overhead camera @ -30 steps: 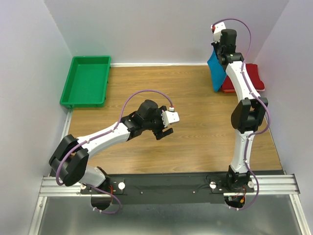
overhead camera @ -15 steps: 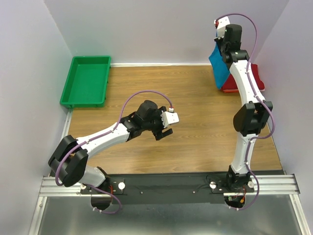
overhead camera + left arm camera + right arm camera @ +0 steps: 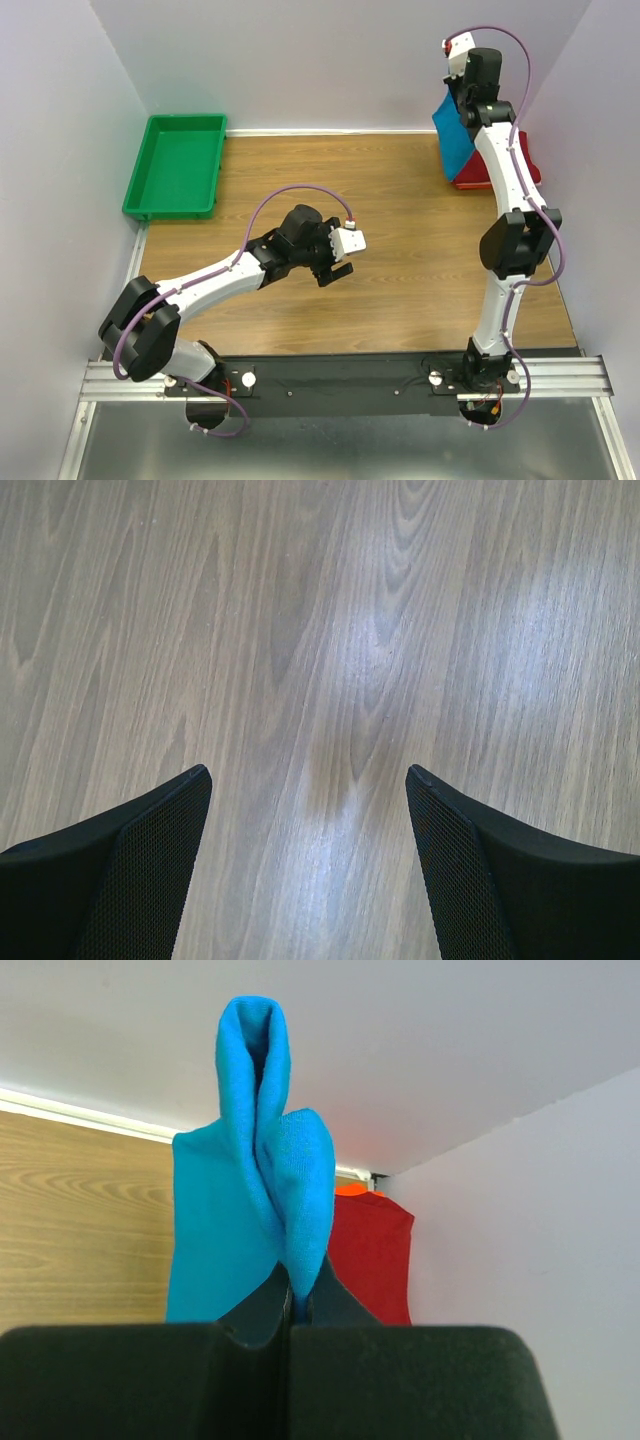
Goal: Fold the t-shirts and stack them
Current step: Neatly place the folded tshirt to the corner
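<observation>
My right gripper (image 3: 458,100) is raised high at the far right corner and shut on the bright blue t-shirt (image 3: 454,140), which hangs folded below it. In the right wrist view the blue t-shirt (image 3: 215,1230) bunches up between the closed fingers. The dark red t-shirt (image 3: 525,160) lies folded on the table under it, against the right wall; it also shows in the right wrist view (image 3: 372,1255). My left gripper (image 3: 340,268) is open and empty above bare wood mid-table; in the left wrist view its fingertips (image 3: 190,785) stand wide apart.
A green plastic tray (image 3: 150,170) stands at the far left corner of the wooden table (image 3: 400,280). White walls close in the back and both sides.
My right gripper has risen and shifted right with the blue t-shirt, bringing it over the red one. The left arm has not moved.
</observation>
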